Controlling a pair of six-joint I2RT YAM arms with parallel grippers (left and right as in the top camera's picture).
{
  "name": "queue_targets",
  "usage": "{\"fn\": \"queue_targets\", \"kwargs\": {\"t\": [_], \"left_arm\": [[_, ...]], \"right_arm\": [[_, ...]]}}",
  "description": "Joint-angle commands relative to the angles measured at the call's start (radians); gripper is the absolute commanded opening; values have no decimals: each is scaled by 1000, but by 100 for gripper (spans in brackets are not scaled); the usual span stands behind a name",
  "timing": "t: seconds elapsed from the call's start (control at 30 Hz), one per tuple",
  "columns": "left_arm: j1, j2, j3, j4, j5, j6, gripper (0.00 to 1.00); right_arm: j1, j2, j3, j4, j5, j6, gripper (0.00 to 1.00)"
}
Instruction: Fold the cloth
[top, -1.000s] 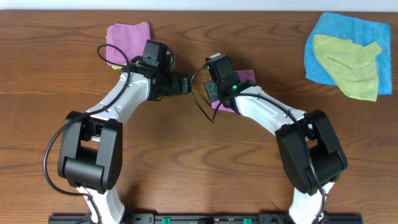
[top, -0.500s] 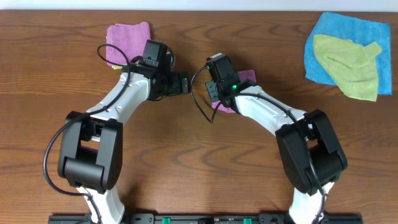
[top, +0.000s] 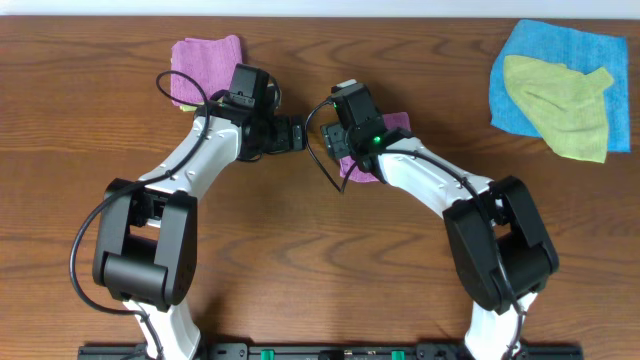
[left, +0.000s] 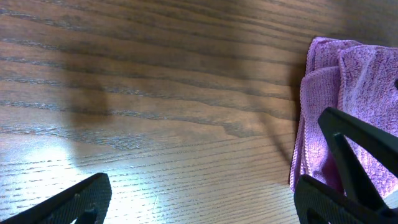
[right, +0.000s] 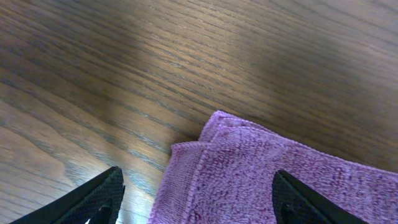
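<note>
Closest to the near edge, the two arms rise from their bases and lean in toward the middle of the wooden table (top: 300, 260). The right gripper (right: 199, 186) hangs over the cloth (right: 267, 174) with its jaws spread wide. One black fingertip shows over bare wood, the other over the purple pile, and nothing is pinched between them. The cloth lies folded under that wrist, around mid-table, with doubled layers showing at its corner and a neat stitched edge.

Just left of it, the left gripper (left: 199, 196) points at the same cloth (left: 367, 81). Its jaws are about as wide as they go and hold nothing, with only wood grain between them. Whether its right finger touches the cloth's edge I cannot tell.

Farther back on the left lies a second purple cloth (top: 207, 55), partly under the left arm. At the far right, a yellow-green cloth (top: 560, 105) lies crumpled on top of a blue cloth (top: 530, 45).
</note>
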Motion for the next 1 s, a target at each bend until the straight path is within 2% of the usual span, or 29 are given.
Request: {"fn": "queue_targets", "kwargs": {"t": [0.0,0.23,0.47,0.6,0.8,0.87,0.93,0.97], "left_arm": [[1,-30,15,-2,-4,24,95],[1,-30,15,-2,-4,24,95],[1,-30,15,-2,-4,24,95],[1,-30,15,-2,-4,24,95],[1,-30,15,-2,-4,24,95],[1,-30,15,-2,-4,24,95],[1,-30,15,-2,-4,24,95],[1,-30,15,-2,-4,24,95]], "right_arm": [[5,13,20,8,-24,55,73],[-6,45,20,99,-23,55,61],[-23,108,20,93,-42,37,64],[-23,135,20,100,-47,39,61],[-22,135,31,108,-54,39,41],[-20,135,34,108,-54,39,30],[-19,135,38,108,-54,39,26],[-19,135,41,108,-54,39,19]]}}
